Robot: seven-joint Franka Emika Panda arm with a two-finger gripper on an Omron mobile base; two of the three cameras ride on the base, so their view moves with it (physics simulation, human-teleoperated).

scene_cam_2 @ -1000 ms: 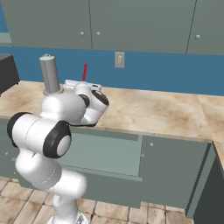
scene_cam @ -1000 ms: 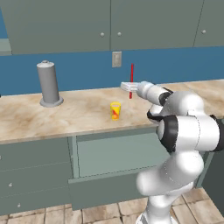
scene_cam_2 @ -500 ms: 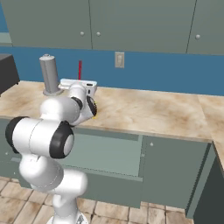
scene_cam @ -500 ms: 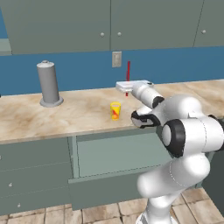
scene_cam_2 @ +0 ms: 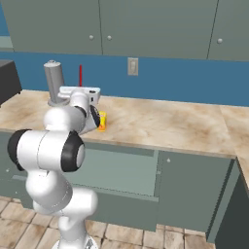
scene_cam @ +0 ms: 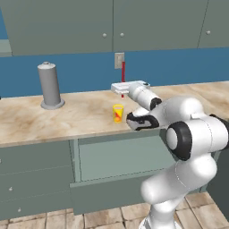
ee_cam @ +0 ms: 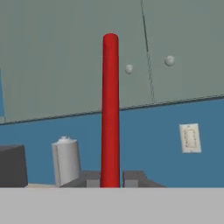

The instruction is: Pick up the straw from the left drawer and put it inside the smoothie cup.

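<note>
- Looking at one left drawer [scene_cam: 120, 159] standing pulled out below the counter [scene_cam: 67, 118], since I lifted the straw from there.
- One gripper [scene_cam: 122, 89] hangs off to the side of one smoothie cup [scene_cam: 117, 113], fingers [ee_cam: 133, 178] pinched tight on one straw [ee_cam: 110, 109].
- I'm holding it upright so its lower end should drop into the cup.
- One grey cylinder [scene_cam: 49, 85] stands well apart.

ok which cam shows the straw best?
Hand view: the straw stands large and upright between the gripper fingertips. Both base views show it as a thin red line above the hand, over the counter.
</note>
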